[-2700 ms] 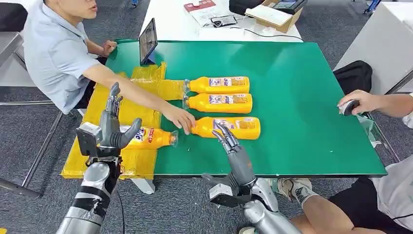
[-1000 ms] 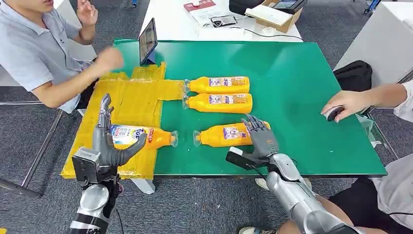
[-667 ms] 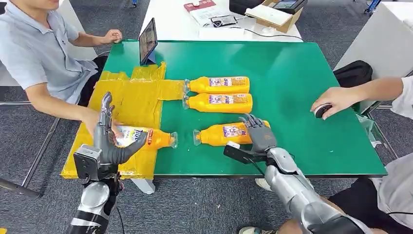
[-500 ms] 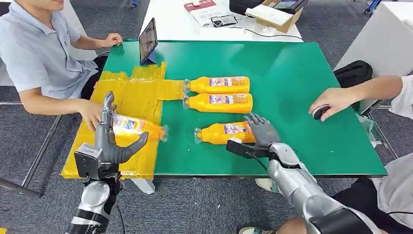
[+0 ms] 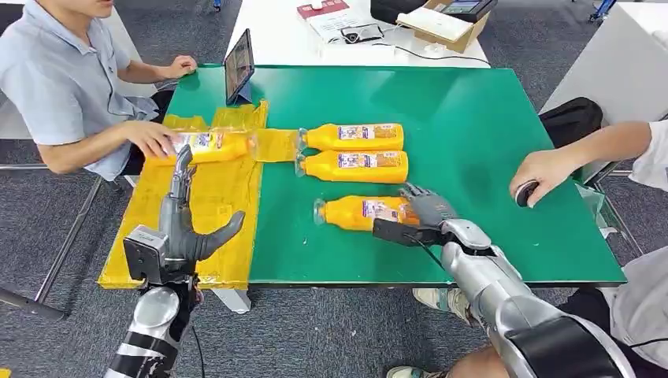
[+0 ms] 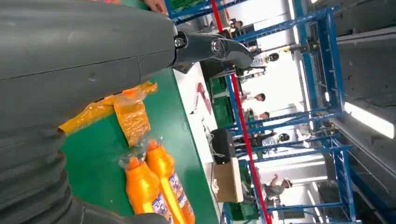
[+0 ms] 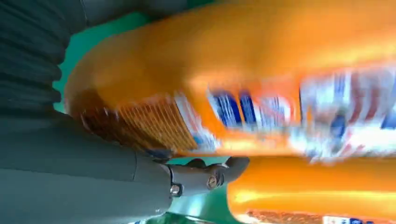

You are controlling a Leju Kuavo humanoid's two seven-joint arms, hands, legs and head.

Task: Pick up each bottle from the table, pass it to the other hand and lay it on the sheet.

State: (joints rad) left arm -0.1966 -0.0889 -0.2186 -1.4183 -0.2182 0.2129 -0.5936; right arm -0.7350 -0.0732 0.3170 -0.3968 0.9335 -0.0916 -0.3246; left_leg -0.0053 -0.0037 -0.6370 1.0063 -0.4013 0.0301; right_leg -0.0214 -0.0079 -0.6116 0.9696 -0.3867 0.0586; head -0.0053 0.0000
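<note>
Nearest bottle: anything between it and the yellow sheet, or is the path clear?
Nothing visible blocks it. The nearest bottle lies at the right hand; only bare green table lies between it and the yellow sheet. The left hand hangs open over the sheet's near part.

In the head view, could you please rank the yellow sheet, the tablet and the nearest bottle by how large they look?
1. yellow sheet, clearly largest.
2. nearest bottle, at the right hand.
3. tablet, smallest as it looks; it stands farther off and is seen at an angle, so its true size against the bottle is unsure.
</note>
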